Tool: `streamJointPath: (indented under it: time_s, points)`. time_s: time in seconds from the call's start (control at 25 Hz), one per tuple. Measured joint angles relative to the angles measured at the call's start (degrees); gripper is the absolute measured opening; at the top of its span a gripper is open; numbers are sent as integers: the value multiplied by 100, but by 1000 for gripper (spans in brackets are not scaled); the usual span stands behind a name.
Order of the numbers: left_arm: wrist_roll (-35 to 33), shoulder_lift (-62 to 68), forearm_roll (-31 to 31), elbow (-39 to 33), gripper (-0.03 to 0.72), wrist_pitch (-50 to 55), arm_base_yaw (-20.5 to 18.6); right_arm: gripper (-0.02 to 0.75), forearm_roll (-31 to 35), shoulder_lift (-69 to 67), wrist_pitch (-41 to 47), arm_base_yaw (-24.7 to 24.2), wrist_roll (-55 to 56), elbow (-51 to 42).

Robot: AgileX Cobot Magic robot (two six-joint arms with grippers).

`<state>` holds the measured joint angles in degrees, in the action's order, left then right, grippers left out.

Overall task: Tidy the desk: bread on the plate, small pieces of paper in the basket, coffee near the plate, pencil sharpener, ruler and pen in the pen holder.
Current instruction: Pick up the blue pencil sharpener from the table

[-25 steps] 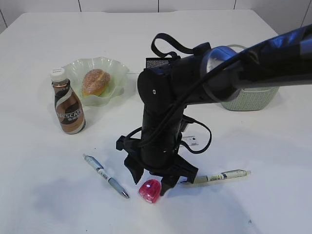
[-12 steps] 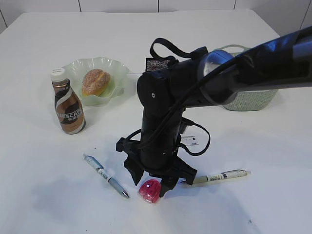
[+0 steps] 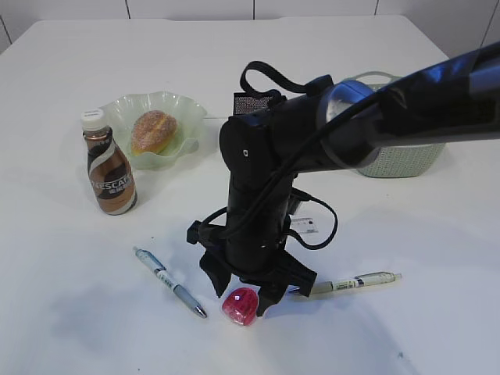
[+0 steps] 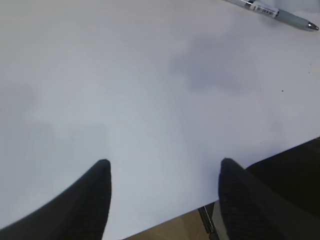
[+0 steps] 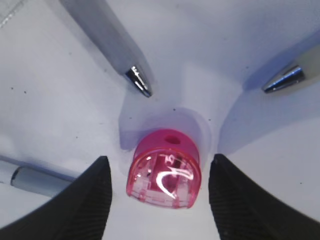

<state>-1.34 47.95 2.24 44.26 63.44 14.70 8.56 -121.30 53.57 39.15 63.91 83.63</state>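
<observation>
Desk: big plain white desk point(image 3: 70, 312).
Right gripper point(image 3: 241, 287): black, fingers apart, one on each side of the small pink plastic pencil sharpener point(image 5: 165, 169), not pinching it.
Left gripper point(image 4: 165, 172): fingers apart, nothing between them.
Basket: sage-green woven-look basket point(image 3: 406, 160), far behind the sharpener.
Plate: pale green wavy glass plate point(image 3: 191, 117) with golden bread point(image 3: 153, 130).
Coffee: brown bottle point(image 3: 110, 176) beside that plate.
Pens: grey pen point(image 3: 170, 282) left of the sharpener, pale pen point(image 3: 355, 282) right of it.
</observation>
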Motion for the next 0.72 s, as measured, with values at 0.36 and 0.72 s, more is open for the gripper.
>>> streamJointPath:
  time_s: [0.36,0.72]
  points:
    - [0,0,0,0,474,3,0,480,-153,-4,52,0,45,0]
    - [0,0,0,0,474,3,0,480,-143,-4,52,0,83,0]
